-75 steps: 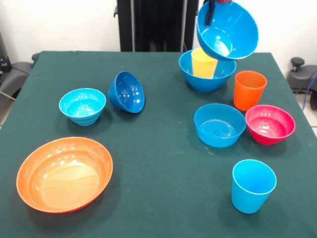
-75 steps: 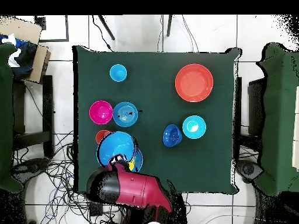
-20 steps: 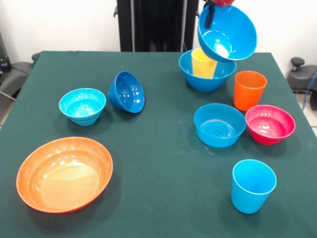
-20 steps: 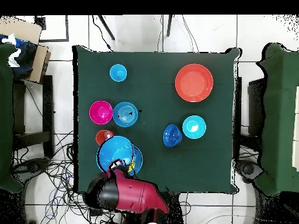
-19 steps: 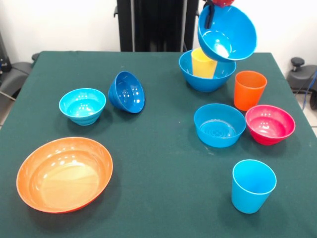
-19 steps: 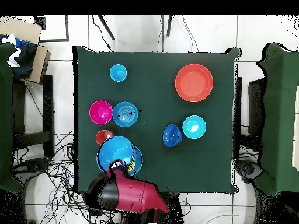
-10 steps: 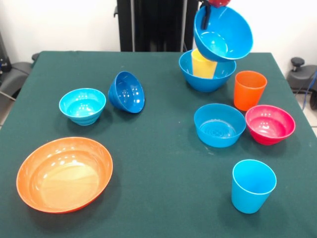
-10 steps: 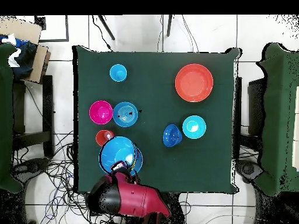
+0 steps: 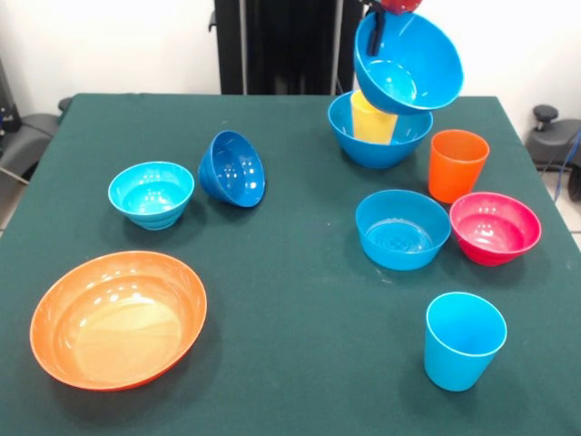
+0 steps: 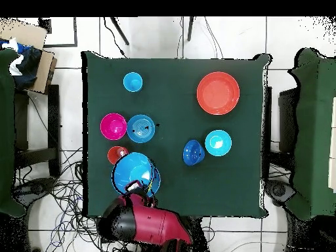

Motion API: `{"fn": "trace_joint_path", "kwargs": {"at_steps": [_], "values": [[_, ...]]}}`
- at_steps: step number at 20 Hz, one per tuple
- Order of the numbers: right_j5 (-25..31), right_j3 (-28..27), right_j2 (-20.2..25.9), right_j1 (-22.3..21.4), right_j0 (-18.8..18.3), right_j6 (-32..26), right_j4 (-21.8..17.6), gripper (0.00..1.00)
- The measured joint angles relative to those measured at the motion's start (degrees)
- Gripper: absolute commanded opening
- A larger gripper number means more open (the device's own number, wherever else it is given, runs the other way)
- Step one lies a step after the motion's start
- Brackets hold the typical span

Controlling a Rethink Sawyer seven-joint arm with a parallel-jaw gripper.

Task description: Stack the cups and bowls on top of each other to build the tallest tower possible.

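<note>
Hanging tilted above the yellow cup [image 9: 373, 120] (itself inside a bowl [image 9: 379, 142]), the held bowl [image 9: 408, 60] is clamped by its rim in the gripper [image 9: 375, 25]; it should be levelled, centred, then lowered slowly.

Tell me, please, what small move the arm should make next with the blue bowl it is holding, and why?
Probably level the held blue bowl and lower it: the gripper grips its rim, tilted, above the yellow cup standing in the other large blue bowl.
</note>
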Motion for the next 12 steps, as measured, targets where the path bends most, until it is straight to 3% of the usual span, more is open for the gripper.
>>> {"fn": "trace_joint_path", "kwargs": {"at_steps": [12], "values": [[-2.20,0.08,0.02,0.54,0.08,0.00,0.00,0.00]]}}
